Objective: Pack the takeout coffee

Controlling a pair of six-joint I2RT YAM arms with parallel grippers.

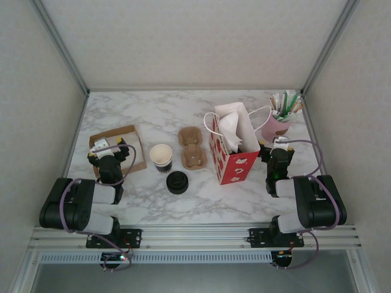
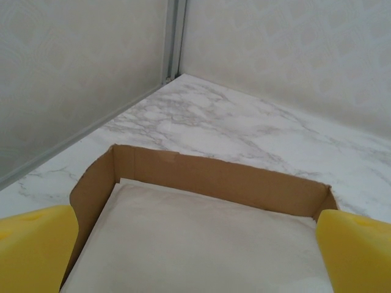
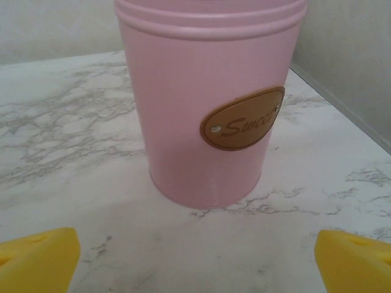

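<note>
Short stack of round black plastic lids: located upright on white, grey-veined marble-look table (image 1: 153, 113), front of centre, well apart from both grippers. Free of any grip.

Just behind and to its left: lidless paper cup (image 1: 161, 155), cream inside, dark-patterned wall. Right of that cup: brown moulded-pulp cup carrier (image 1: 191, 148), lying flat. Right of the carrier: red paper gift bag (image 1: 235, 165) with white cord handles, upright, mouth open, white tissue paper (image 1: 231, 125) inside.

Left gripper (image 1: 107, 148): poised over shallow brown cardboard tray (image 2: 214, 180) with pale liner, at the table's left side. Yellow left finger pads (image 2: 33, 247) spread wide at either edge of the wrist view, tray's far wall between them. Holding nothing.

Right gripper (image 1: 278, 145): low over the table at the right side, just right of the bag, facing pink cylindrical metal tin (image 3: 201, 91) with oval brown label. Yellow right finger pads (image 3: 36, 259) spread wide, tin apart from both. Holding nothing. Tin stocked with upright sticks and straws (image 1: 284, 104), white and green.
</note>
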